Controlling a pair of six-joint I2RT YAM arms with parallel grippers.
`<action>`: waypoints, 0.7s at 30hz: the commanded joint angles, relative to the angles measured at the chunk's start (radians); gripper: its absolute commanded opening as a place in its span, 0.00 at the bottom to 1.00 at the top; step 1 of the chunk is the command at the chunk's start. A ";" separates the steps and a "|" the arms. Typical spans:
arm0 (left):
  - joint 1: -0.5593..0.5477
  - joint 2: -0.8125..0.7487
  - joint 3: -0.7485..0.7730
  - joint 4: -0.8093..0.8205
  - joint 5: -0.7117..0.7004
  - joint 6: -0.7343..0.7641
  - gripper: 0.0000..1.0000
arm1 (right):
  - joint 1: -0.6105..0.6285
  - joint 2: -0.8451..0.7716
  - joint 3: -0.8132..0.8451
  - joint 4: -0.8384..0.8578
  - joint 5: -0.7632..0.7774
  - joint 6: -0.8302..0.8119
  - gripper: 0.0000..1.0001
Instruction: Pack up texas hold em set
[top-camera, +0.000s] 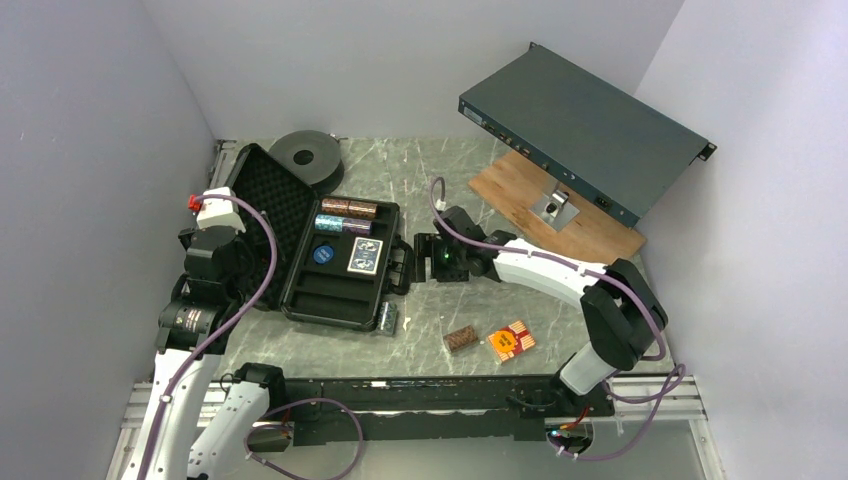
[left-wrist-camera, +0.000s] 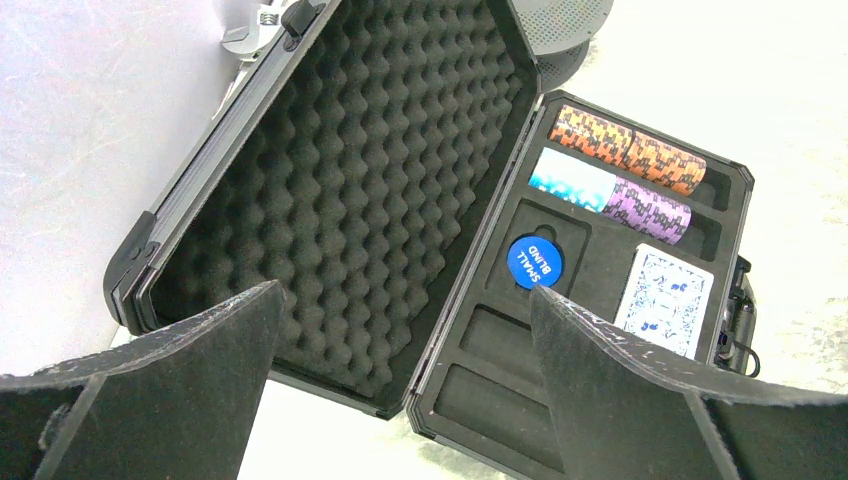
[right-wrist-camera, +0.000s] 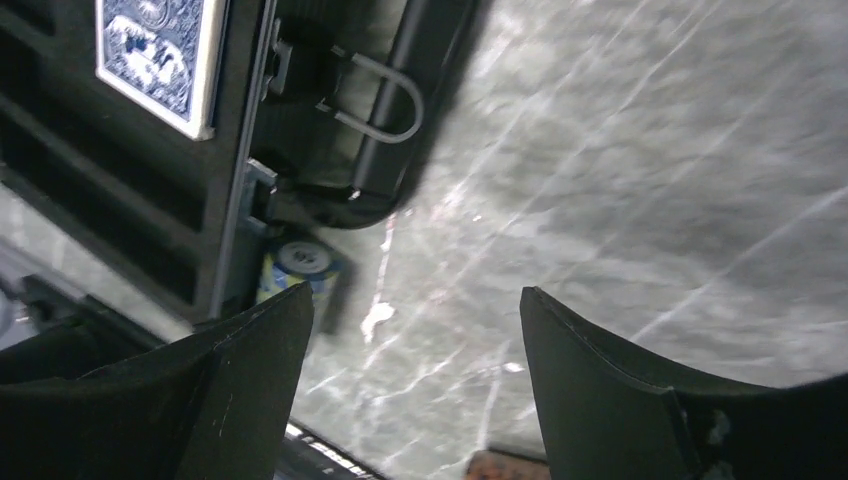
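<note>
The black briefcase (top-camera: 318, 302) lies open at the left, its foam-lined lid (left-wrist-camera: 370, 150) raised. Its tray (left-wrist-camera: 590, 240) holds an orange-brown chip stack (left-wrist-camera: 625, 148), a teal and purple chip stack (left-wrist-camera: 610, 195), a blue "small blind" button (left-wrist-camera: 534, 262) and a blue card deck (left-wrist-camera: 665, 300). On the table lie a green chip stack (top-camera: 388, 318), a brown chip stack (top-camera: 460, 338) and a red card deck (top-camera: 511, 340). My right gripper (top-camera: 422, 258) hovers open and empty beside the case handle (right-wrist-camera: 385, 100). My left gripper (left-wrist-camera: 405, 295) is open over the case's near left corner.
A black round spool (top-camera: 306, 154) lies behind the lid. At the back right a large dark-grey metal box (top-camera: 585, 130) leans over a wooden board (top-camera: 590, 228). Grey walls close in the left, back and right sides.
</note>
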 joint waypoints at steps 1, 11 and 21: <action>-0.004 0.003 0.020 0.002 -0.013 0.005 0.99 | 0.029 -0.008 -0.048 0.092 -0.148 0.239 0.78; -0.005 -0.002 0.017 0.005 -0.006 0.005 0.99 | 0.117 0.039 -0.075 0.160 -0.111 0.394 0.71; -0.009 -0.013 0.016 0.005 -0.008 0.005 0.99 | 0.188 0.160 -0.005 0.120 -0.088 0.432 0.66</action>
